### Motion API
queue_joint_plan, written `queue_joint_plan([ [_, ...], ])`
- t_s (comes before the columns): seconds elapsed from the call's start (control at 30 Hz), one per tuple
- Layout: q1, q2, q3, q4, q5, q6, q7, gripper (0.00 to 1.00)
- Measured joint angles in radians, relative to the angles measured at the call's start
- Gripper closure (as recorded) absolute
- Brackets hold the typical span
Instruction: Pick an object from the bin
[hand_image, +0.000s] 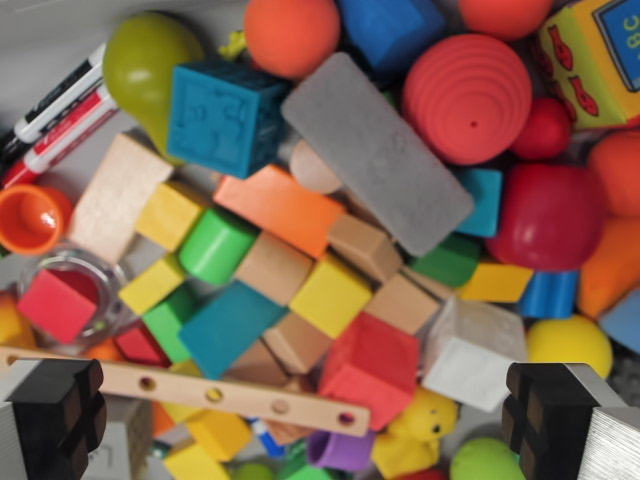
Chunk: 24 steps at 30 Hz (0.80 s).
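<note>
A: We're right over the bin's heap, and the red cube (372, 368) sits low in the wrist view, between our two fingertips (55, 405) and a shade above them.

B: Agreed. Our gripper (302, 418) is spread wide with nothing in it, one pad at each bottom corner.

A: Just beside the red cube, we've got a white block (473, 352) on the wrist view's right and a yellow cube (329, 295) up-left, touching it.

B: And the holed wooden strip (205, 391) runs across in front, its end at the cube's lower edge. Farther up lies the grey slab (376, 152).
</note>
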Motion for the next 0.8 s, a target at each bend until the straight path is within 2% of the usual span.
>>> queue_joint_plan([
  [0.8, 0.057, 0.089, 0.0, -0.01, -0.004, 0.091, 0.278, 0.0],
])
